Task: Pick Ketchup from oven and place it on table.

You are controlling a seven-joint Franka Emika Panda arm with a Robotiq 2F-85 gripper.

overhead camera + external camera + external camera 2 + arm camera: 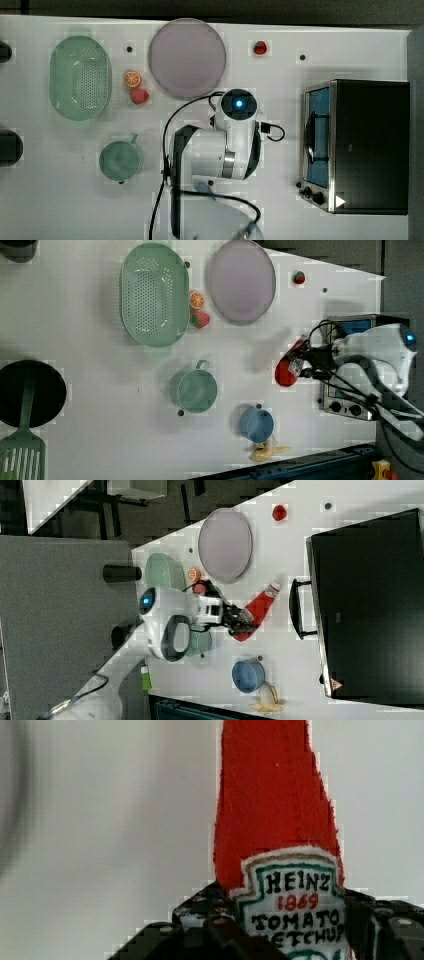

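One ketchup [258, 609] (tilted) between end effector [239, 621] fingers

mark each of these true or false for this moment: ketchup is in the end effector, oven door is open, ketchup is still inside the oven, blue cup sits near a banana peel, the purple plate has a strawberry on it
1. The ketchup is in the end effector. True: the fingers sit on either side of the labelled lower part.
2. The oven door is open. False: in the right view its handle stands just off the closed front.
3. The ketchup is inside the oven. False: it is outside, in front of the door, over the table.
4. The blue cup sits near a banana peel. True.
5. The purple plate has a strawberry on it. False: it is bare; the strawberries lie beside it on the table.
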